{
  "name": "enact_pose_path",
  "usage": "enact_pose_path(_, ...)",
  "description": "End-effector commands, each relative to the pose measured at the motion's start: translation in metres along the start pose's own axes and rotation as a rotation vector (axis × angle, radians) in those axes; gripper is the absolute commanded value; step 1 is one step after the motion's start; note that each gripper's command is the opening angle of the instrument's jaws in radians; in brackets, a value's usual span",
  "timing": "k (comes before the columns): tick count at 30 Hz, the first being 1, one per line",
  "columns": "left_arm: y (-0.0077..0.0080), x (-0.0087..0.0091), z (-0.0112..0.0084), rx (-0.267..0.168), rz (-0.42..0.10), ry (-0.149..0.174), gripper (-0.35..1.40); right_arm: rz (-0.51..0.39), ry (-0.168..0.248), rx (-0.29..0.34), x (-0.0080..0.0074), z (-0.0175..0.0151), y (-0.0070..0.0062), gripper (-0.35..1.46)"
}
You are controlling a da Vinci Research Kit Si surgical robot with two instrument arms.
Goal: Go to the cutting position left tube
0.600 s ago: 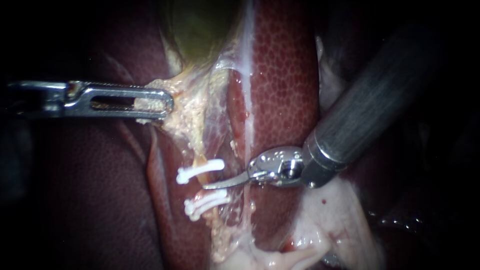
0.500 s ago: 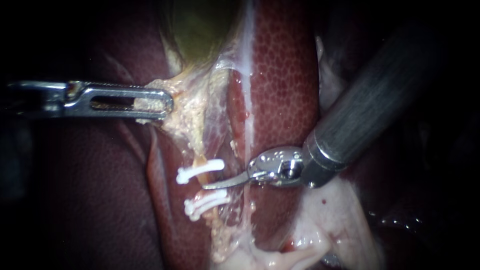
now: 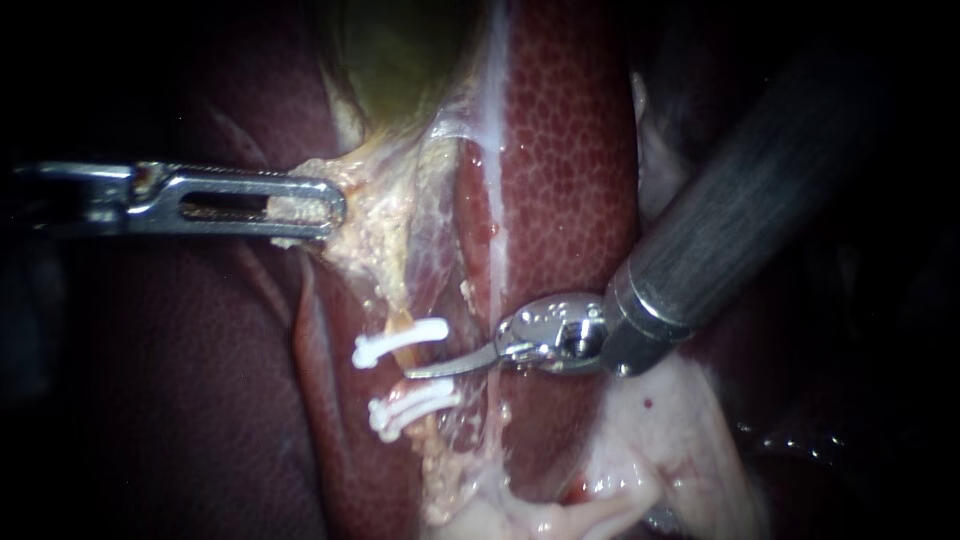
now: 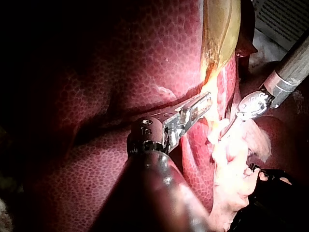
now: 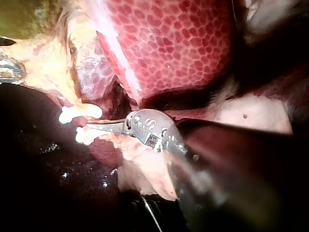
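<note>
My left instrument (image 3: 318, 208) comes in level from the left, its slotted jaws shut on pale tissue at the neck of the greenish gallbladder (image 3: 400, 60). Below it the yellowish left tube (image 3: 400, 322) runs down, carrying an upper white clip (image 3: 400, 342) and lower white clips (image 3: 412, 403). My right instrument (image 3: 412, 374) reaches in from the upper right. Its thin blade tip lies across the tube in the gap between the clips. In the right wrist view that tip (image 5: 91, 126) sits between the same clips (image 5: 79, 112). The left wrist view shows both instruments (image 4: 203, 104) (image 4: 227, 130).
Mottled red liver (image 3: 570, 150) lies right of the tube, dark liver (image 3: 180, 400) left of it. A whitish strand (image 3: 497, 200) runs down beside the tube. Pale fatty tissue (image 3: 640, 450) lies under the right instrument's thick shaft (image 3: 740, 220).
</note>
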Motion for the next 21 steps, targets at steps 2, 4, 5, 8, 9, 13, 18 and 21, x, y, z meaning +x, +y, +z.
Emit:
enact_pose_path(2,0.0000,0.0000,0.0000,0.000,0.000,0.000,-0.35,0.000,0.003,0.001,0.0000,0.0000,0.0000,-0.23)
enact_pose_path(4,0.0000,0.0000,0.0000,0.000,0.000,0.000,-0.35,0.005,0.004,0.001,0.0000,-0.0001,0.0000,-0.11)
enact_pose_path(5,0.0000,0.0000,0.0000,0.000,0.000,0.000,-0.35,0.005,0.007,0.002,0.0000,-0.0001,0.0000,-0.08)
enact_pose_path(8,0.0000,0.0000,0.0000,0.000,0.000,0.000,-0.35,0.005,0.006,0.002,0.0000,-0.0001,-0.0001,0.02)
enact_pose_path(9,0.0000,0.0000,0.0000,0.000,0.000,0.000,-0.35,0.005,0.006,0.002,0.0000,-0.0001,-0.0001,0.04)
enact_pose_path(13,0.0000,0.0000,0.0000,0.000,0.000,0.000,-0.35,0.005,0.009,0.003,0.0000,-0.0001,-0.0002,0.12)
enact_pose_path(18,0.0000,0.0000,0.0000,0.000,0.000,0.000,-0.35,0.005,0.012,0.004,0.0000,-0.0001,-0.0002,0.19)
enact_pose_path(21,0.0000,0.0000,-0.0001,0.000,0.000,0.000,-0.35,0.005,0.012,0.004,0.0000,-0.0001,-0.0002,0.21)
